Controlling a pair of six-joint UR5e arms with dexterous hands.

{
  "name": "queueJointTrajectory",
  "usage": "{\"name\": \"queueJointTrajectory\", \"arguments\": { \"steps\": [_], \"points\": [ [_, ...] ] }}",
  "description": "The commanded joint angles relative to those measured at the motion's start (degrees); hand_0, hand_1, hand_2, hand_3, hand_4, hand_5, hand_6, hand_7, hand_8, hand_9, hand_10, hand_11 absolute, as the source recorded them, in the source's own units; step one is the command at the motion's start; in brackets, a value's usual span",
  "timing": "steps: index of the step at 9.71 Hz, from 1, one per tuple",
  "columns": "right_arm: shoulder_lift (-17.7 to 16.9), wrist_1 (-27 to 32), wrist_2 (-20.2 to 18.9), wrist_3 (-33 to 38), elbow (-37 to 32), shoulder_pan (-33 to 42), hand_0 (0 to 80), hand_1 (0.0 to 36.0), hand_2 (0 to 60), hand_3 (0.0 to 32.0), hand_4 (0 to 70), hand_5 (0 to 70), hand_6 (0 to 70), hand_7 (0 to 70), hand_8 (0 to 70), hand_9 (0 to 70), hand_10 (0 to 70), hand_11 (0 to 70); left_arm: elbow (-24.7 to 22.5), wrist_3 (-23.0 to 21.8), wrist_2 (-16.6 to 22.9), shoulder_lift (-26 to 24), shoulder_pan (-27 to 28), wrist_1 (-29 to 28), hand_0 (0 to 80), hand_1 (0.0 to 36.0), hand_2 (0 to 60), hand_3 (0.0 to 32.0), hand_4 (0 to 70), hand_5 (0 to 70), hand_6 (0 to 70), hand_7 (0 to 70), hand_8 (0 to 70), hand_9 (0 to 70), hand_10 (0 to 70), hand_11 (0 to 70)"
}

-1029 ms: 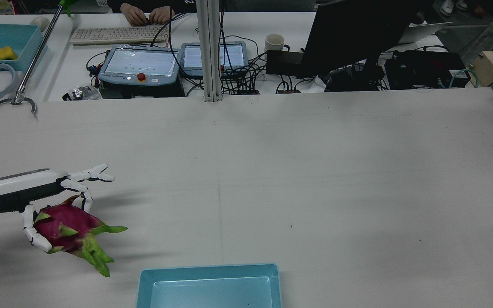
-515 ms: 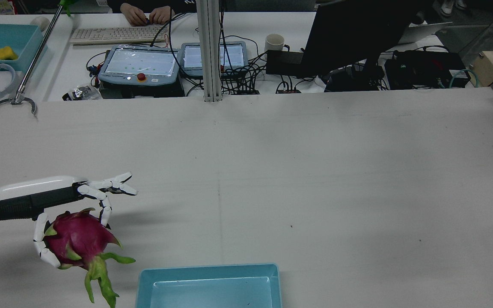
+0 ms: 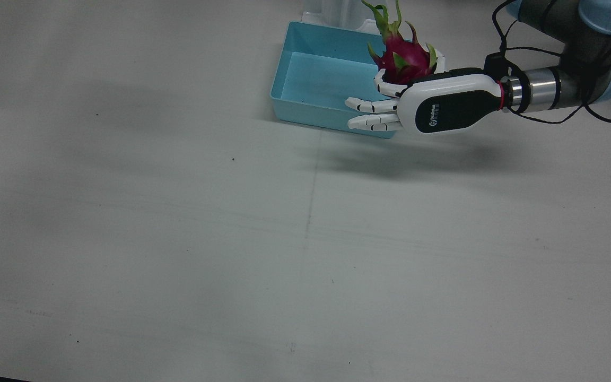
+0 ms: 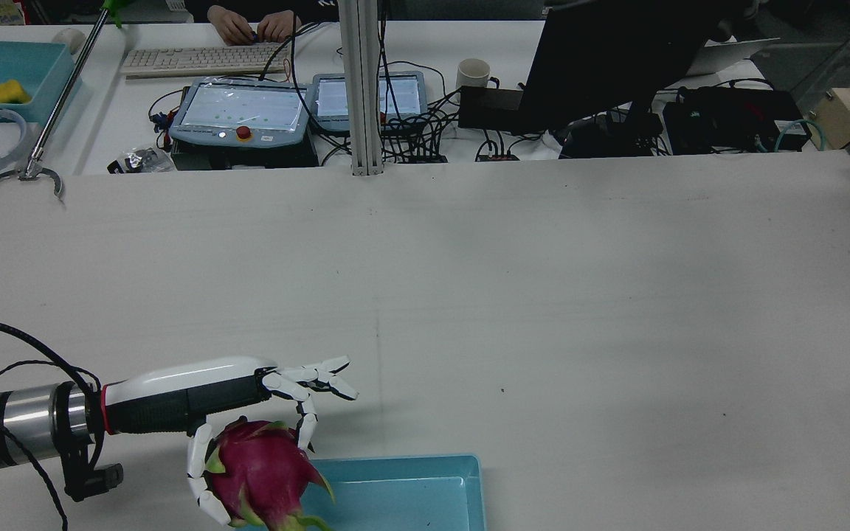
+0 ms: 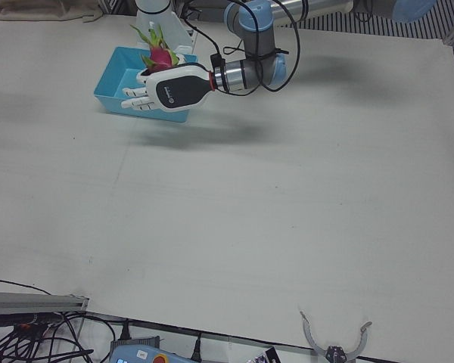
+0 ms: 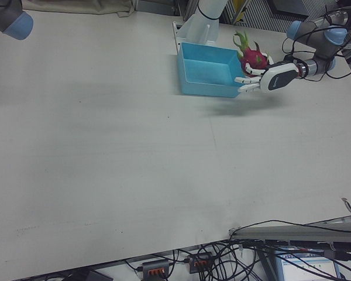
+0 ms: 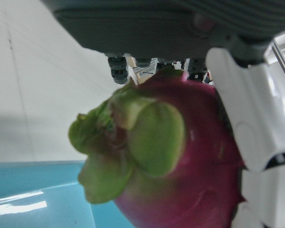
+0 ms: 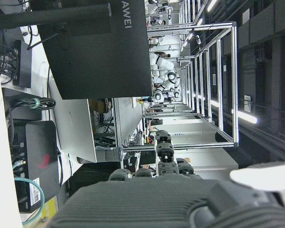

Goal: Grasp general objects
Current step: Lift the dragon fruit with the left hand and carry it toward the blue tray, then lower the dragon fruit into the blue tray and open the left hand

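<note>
My left hand (image 4: pixel 196 402) is shut on a magenta dragon fruit (image 4: pixel 263 472) with green scales and holds it in the air. In the rear view the fruit hangs over the left near corner of the light blue tray (image 4: pixel 395 494). In the front view the hand (image 3: pixel 433 103) sits over the tray's (image 3: pixel 326 79) right edge, with the fruit (image 3: pixel 403 58) behind its fingers. The left hand view shows the fruit (image 7: pixel 180 156) close up with the tray floor (image 7: pixel 33 199) below. My right hand (image 8: pixel 164 152) shows only in its own view, fingers extended, holding nothing.
A reacher tool (image 4: pixel 19 177) lies at the table's far left edge. An aluminium column (image 4: pixel 362 88) stands at the far edge. Beyond it is a desk with teach pendants (image 4: pixel 240 110), a keyboard and a monitor (image 4: pixel 617 59). The right arm's elbow (image 6: pixel 6 17) is at that side's corner.
My left hand has carried the dragon fruit to the right and toward the robot's side, from the table's left part to above the tray's corner. The fruit's leafy end now points toward the robot's side.
</note>
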Motion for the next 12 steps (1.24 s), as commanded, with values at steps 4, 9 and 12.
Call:
{"name": "queueJointTrajectory", "arguments": {
  "steps": [4, 9, 12],
  "points": [
    [0.0, 0.09, 0.06, 0.0, -0.02, -0.01, 0.0, 0.0, 0.0, 0.0, 0.0, 0.0, 0.0, 0.0, 0.0, 0.0, 0.0, 0.0, 3.77, 1.77, -2.1, -6.78, 6.94, 2.61, 70.0, 35.9, 60.0, 0.0, 55.6, 69.0, 7.5, 20.9, 0.5, 2.7, 2.9, 6.7],
    [0.0, 0.0, -0.02, 0.0, -0.02, -0.01, 0.0, 0.0, 0.0, 0.0, 0.0, 0.0, 0.0, 0.0, 0.0, 0.0, 0.0, 0.0, 3.86, 3.89, -2.18, -6.69, 6.95, 3.4, 48.5, 3.7, 0.0, 32.0, 0.0, 0.0, 0.0, 5.5, 0.0, 0.0, 0.0, 0.0],
    [0.0, 0.0, -0.02, 0.0, -0.02, 0.08, 0.0, 0.0, 0.0, 0.0, 0.0, 0.0, 0.0, 0.0, 0.0, 0.0, 0.0, 0.0, 4.03, 3.89, -2.09, -6.08, 6.07, 3.4, 47.0, 0.5, 0.0, 32.0, 0.0, 0.0, 0.0, 7.7, 0.0, 0.1, 0.0, 0.0]
  ]
}}
